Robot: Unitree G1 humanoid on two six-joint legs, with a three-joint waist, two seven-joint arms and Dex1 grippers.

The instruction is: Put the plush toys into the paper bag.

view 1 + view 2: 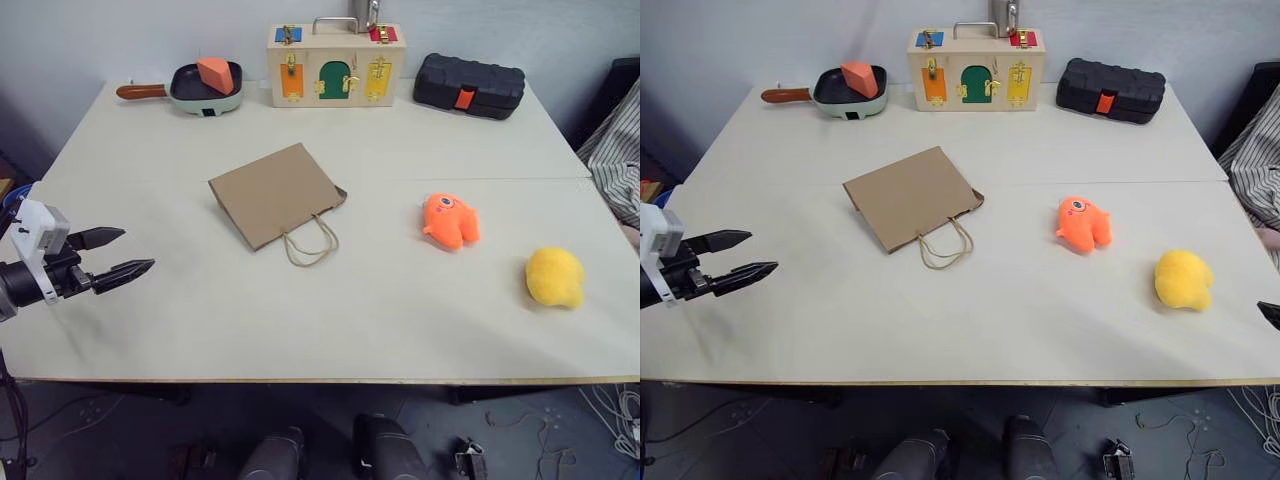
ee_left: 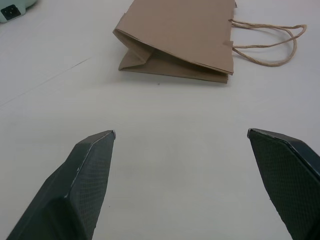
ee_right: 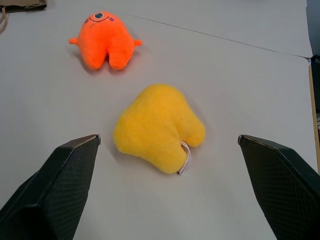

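Observation:
The brown paper bag (image 1: 275, 194) lies flat in the middle of the table, its twine handles toward the front edge. To its right lies the orange plush toy (image 1: 450, 220), and further right, nearer the front, the yellow plush toy (image 1: 555, 277). My left gripper (image 1: 122, 255) hovers open over the table's left front part, pointing toward the bag (image 2: 180, 40), with nothing between its fingers. My right gripper (image 3: 169, 142) stands open and empty, a short way back from the yellow toy (image 3: 157, 127), with the orange toy (image 3: 105, 40) beyond it.
Along the far edge stand a green pan (image 1: 205, 90) with an orange wedge block, a wooden box with coloured doors (image 1: 335, 65) and a black case (image 1: 470, 85). A striped cloth (image 1: 615, 160) hangs beside the table's right edge.

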